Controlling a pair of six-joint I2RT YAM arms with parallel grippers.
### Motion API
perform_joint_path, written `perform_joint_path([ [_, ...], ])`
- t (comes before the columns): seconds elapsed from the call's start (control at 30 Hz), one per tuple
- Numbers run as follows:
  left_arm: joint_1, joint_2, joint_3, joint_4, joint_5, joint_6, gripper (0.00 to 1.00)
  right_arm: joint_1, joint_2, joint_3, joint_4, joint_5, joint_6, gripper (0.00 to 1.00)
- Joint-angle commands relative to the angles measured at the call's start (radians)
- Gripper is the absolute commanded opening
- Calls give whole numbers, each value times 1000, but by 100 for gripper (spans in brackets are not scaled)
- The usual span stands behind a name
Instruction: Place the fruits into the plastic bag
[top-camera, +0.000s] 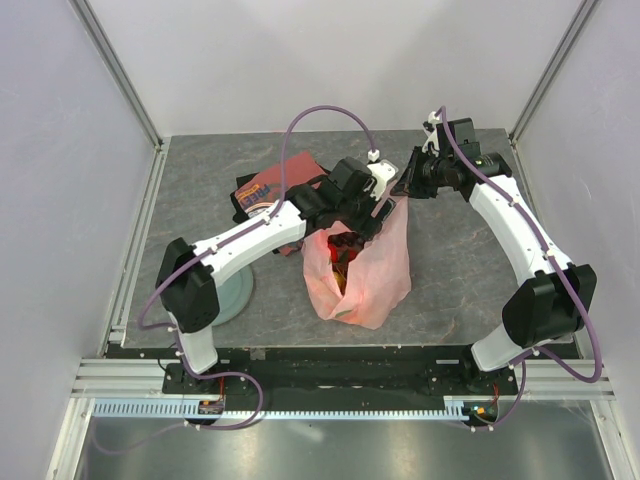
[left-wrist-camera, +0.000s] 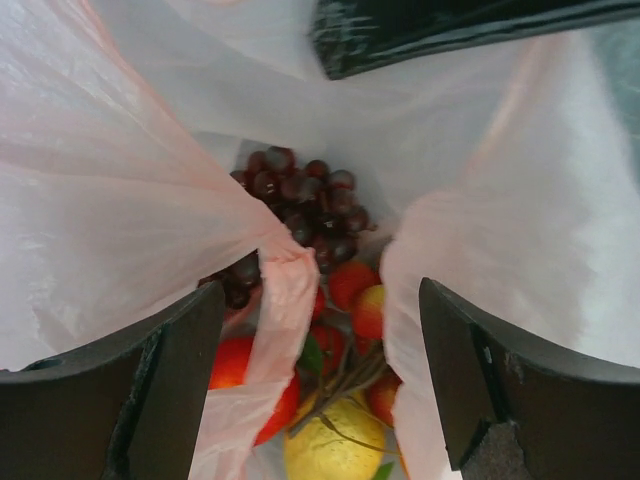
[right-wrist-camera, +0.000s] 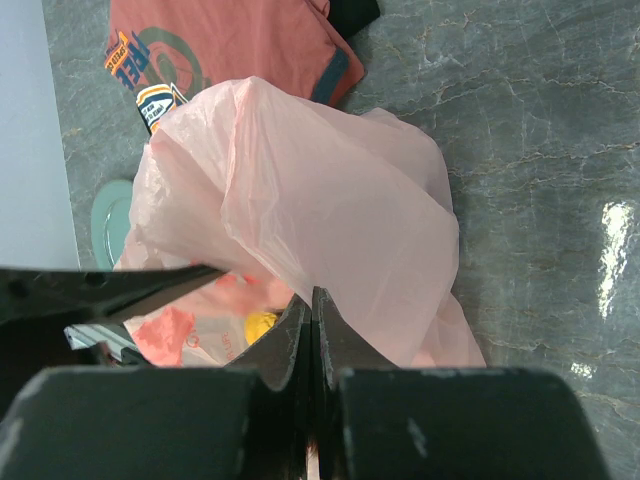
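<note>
The pink plastic bag (top-camera: 357, 270) sits mid-table. The left gripper (left-wrist-camera: 320, 300) gapes wide inside its mouth, holding nothing. The right gripper (right-wrist-camera: 312, 310), fingers pressed together, seemingly pinches the bag's rim, though the contact is hidden. Grapes (left-wrist-camera: 305, 205) and a lemon (left-wrist-camera: 325, 445) lie inside.

The left arm (top-camera: 245, 243) and right arm (top-camera: 512, 222) share white links, black joint housings and looping purple cables (top-camera: 330, 112).

Translucent pale pink all over the plastic bag (top-camera: 362, 275). Inside: dark purple on the grapes (left-wrist-camera: 305, 205), yellow on the lemon-like fruit (left-wrist-camera: 325, 452), orange-red on the round fruit (left-wrist-camera: 230, 365) (apple or orange, unclear). Red folded cloth (right-wrist-camera: 230, 40) with green, white and orange print. Pale green plate (right-wrist-camera: 108, 215). Grey marbled table (right-wrist-camera: 520, 120).
</note>
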Motion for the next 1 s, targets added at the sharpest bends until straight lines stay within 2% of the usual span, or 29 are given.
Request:
perform_joint_path([
  [0.0,-2,33,64,-7,-133,61,84,8,-17,17,17,10,1,4],
  [0.37,-2,68,26,-12,-233,72,79,5,-21,18,20,9,1,4],
  [0.67,-9,45,-75,-9,-196,82,77,8,-18,21,21,7,0,4],
  [0.97,-16,73,-137,28,-318,138,77,7,-23,15,26,3,6,4],
])
